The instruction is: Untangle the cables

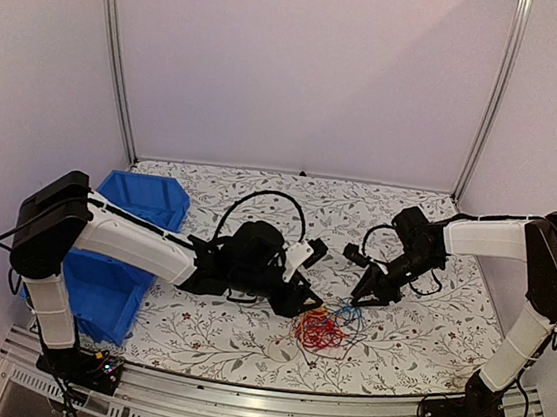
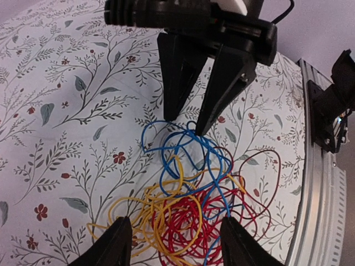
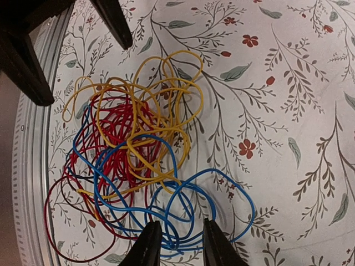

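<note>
Where cables (image 1: 323, 329) lie tangled, right tool (image 3: 178, 231) straddles edge.

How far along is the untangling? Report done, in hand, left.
Done: nothing; the cables lie in one knotted clump. In hand: the right pincer, jaws apart, straddles the blue loops; the left pincer is open over the yellow and red strands. Left: separating all three colours.

Cables (image 1: 323, 326) on table (image 1: 260, 196) (near front edge), between left tool (image 2: 175, 246) and right tool (image 3: 176, 244), bin (image 1: 98, 294) far left
</note>
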{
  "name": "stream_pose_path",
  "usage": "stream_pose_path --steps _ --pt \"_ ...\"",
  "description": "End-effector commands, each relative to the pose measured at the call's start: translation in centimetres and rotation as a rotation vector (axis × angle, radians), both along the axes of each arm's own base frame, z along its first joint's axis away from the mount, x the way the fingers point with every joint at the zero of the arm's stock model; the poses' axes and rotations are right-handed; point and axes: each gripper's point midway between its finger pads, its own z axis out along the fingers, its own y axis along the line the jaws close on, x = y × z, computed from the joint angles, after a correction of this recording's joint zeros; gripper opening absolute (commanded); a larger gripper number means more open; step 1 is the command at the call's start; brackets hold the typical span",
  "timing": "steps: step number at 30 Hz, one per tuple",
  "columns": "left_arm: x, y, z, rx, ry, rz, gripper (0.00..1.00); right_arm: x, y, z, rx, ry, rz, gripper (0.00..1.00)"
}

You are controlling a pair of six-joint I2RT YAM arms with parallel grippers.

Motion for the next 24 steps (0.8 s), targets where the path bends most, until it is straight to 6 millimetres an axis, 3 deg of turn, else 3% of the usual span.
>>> stream_pose_path --steps 1,3,11,15,19,24 --pt "-0.4 -2.8 1.9 -0.106 -0.016 -0.037 0.54 -0.6 0.9 0.8 0.035 0.026 0.039 0.19" --pt "-0.3 -3.5 2.0 -0.129 -0.027 -0.039 0.54 -0.7 1.4 2.1 0.069 0.039 0.051 0.01" --pt "1.4 -5.8 4.5 -0.337 -0.168 -0.006 0.51 -1.7 3.0 11.6 0.251 0.032 0.1 0.0" --pt "3.4 -7.4 2.7 -0.329 -0.164 0.047 0.37 -2.3 3.4 15.9 0.324 0.054 0.134 0.0" --pt "4.4 -8.5 -1.0 -0.302 -0.103 0.051 0.21 -2.6 3.8 21.1 0.412 -0.005 0.171 0.0" --pt "4.0 -8.6 -4.7 -0.286 0.003 0.031 0.12 -1.8 3.2 28.5 0.485 -0.181 0.178 0.0"
